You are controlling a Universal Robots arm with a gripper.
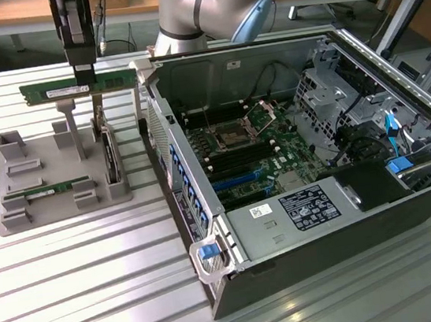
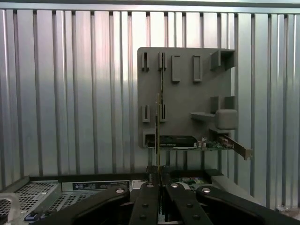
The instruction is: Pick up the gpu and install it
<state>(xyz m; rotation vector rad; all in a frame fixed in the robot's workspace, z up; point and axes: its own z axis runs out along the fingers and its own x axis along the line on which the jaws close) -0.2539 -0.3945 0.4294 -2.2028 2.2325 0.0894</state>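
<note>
A memory stick, a long thin green board with a white label, hangs level in the air above the grey fixture at the exterior view's left. My gripper is shut on its top edge near the middle, coming straight down from above. In the wrist view the memory stick shows edge-on as a thin line running out from between the black fingers, with the grey fixture far beyond it.
An open computer case with its motherboard lies to the exterior view's right of the fixture. In the fixture lie another green stick and an upright dark card with a metal bracket. Everything rests on a ribbed metal table.
</note>
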